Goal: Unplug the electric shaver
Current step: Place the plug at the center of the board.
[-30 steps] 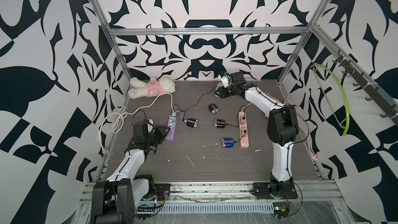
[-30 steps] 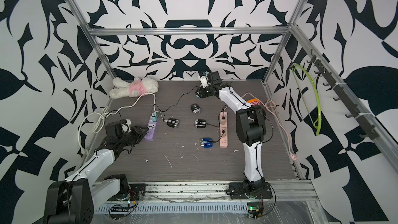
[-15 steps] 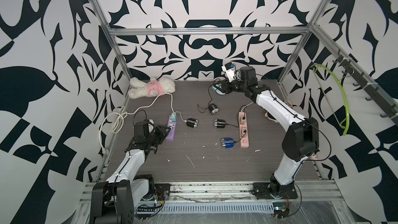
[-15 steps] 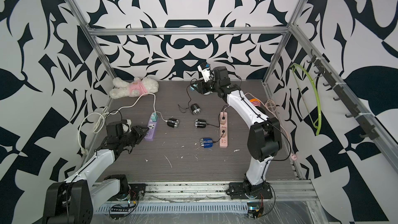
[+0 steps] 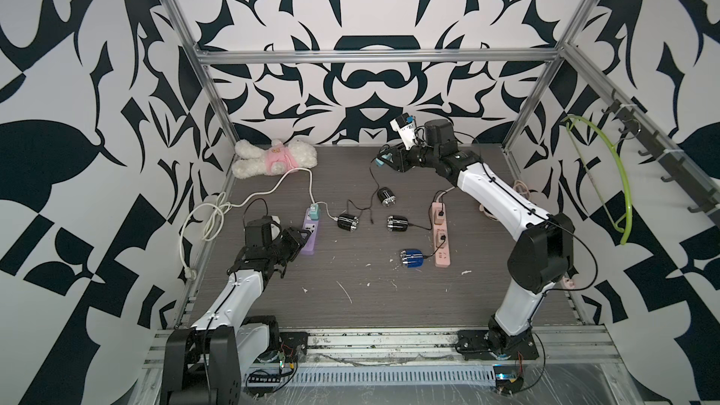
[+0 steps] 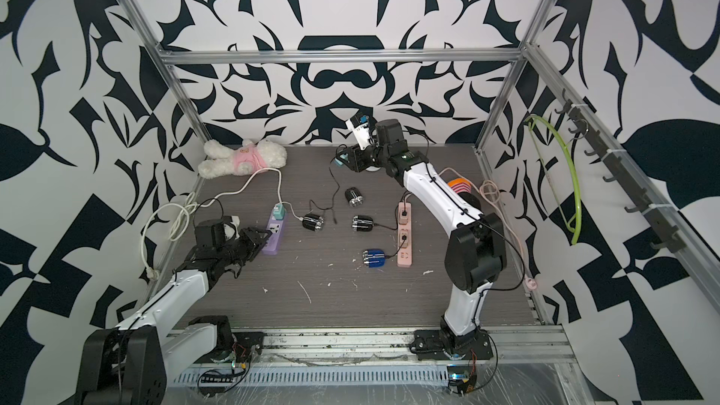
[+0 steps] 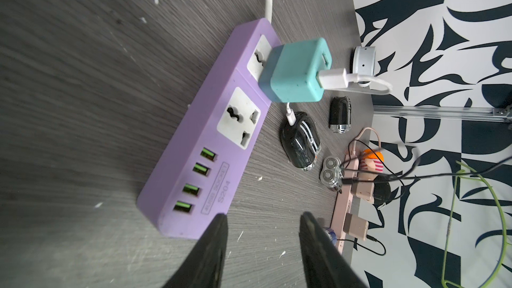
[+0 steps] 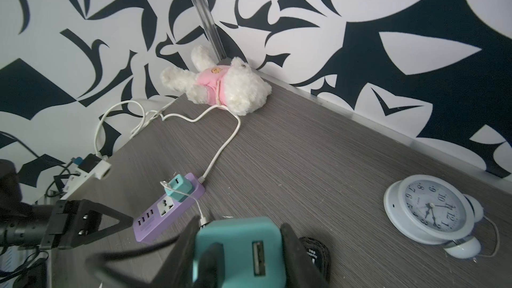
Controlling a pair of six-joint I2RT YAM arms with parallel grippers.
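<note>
The electric shaver [image 5: 385,196] closest to the right hand [image 5: 389,158] is a black one lying on its side on the surface [image 5: 389,298], below that hand and a little toward its arm's base. We see the right hand raised off the surface, its fingers [image 8: 293,250] pinching a teal adapter [image 8: 238,245] from both sides. The wrist view cuts off the adapter's lower part. A black cable [image 5: 370,181] hangs from the adapter and passes beside the shaver. It is thin in both top views and blurred in the wrist view, so we cannot tell where it ends or whether it reaches this shaver.

Farther from the right hand lie three more. A second black shaver [image 5: 348,222] is joined by a white lead to a plugged-in adapter [image 7: 293,73] on the purple power strip [image 7: 194,162]. A third black shaver [image 5: 397,223] and a blue shaver [image 5: 412,258] are wired to the pink power strip [image 5: 440,235].

The left hand [image 7: 263,228] sits low at the near end of the purple power strip, fingers spread with only bare surface between them.

An alarm clock [image 8: 428,211] lies beside the right hand, though in the top views that hand covers nearly all of it. An orange striped object [image 6: 459,187] is half hidden behind the right arm, and we cannot make out what it is. A plush toy [image 5: 274,157] lies in the corner beyond the left hand.
</note>
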